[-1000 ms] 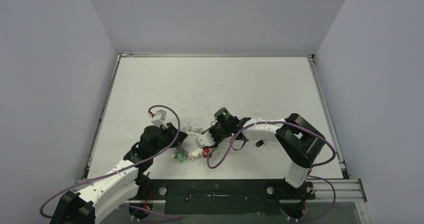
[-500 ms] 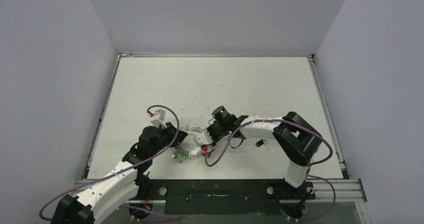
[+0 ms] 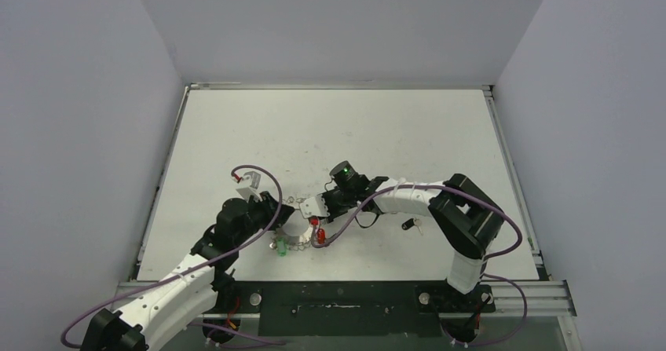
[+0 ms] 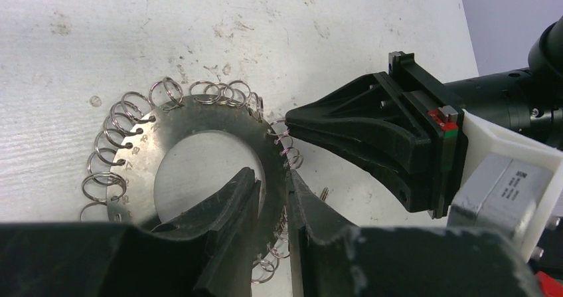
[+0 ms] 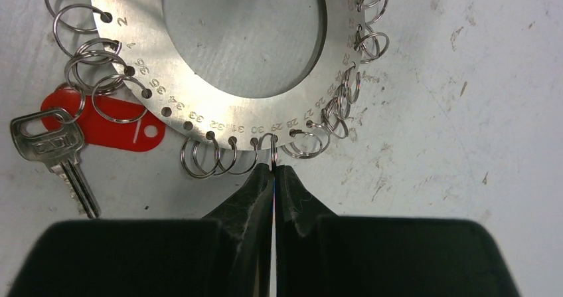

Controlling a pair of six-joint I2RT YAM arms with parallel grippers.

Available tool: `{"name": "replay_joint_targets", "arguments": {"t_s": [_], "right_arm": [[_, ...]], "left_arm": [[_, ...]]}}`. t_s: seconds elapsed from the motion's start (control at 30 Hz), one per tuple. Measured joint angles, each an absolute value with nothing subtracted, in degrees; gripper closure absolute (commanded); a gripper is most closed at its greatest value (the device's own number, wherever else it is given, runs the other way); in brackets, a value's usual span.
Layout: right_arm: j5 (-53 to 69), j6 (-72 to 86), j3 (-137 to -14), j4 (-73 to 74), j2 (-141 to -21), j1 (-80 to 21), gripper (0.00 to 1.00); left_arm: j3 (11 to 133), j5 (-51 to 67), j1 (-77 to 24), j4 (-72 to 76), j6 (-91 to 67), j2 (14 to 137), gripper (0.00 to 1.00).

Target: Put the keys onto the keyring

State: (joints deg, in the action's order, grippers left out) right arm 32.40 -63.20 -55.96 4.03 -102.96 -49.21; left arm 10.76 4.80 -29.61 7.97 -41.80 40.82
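Steel keyring (image 5: 226, 117) looks thin, stiff, slick; left gripper (image 4: 271, 177) clamps its band, right gripper (image 5: 273, 171) pinched shut on springy split ring (image 5: 272, 149). Key (image 3: 408, 224) tiny, probably light; grab black head.

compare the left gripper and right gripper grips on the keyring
The left gripper straddles the keyring plate, one finger in its hole; the right gripper pinches a small wire loop at its rim. Left jaws are parted by the plate; right jaws meet. Both hold one keyring.
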Motion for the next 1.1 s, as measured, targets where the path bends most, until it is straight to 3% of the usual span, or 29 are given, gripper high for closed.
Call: {"name": "replay_joint_targets", "arguments": {"t_s": [0.4, 0.77, 1.1], "right_arm": [[37.3, -39.2, -54.4, 3.0, -91.8, -45.9, 1.00], [44.9, -21.3, -49.9, -2.8, -82.7, -43.2, 1.00], [49.4, -17.3, -48.5, -2.9, -81.6, -43.2, 1.00]], "left_arm": [[10.8, 8.3, -29.6, 10.9, -31.9, 37.0, 0.76], [10.6, 21.4, -31.7, 26.7, -15.1, 39.1, 0.66], [9.5, 24.0, -42.1, 34.4, 5.9, 43.6, 0.78]]}}
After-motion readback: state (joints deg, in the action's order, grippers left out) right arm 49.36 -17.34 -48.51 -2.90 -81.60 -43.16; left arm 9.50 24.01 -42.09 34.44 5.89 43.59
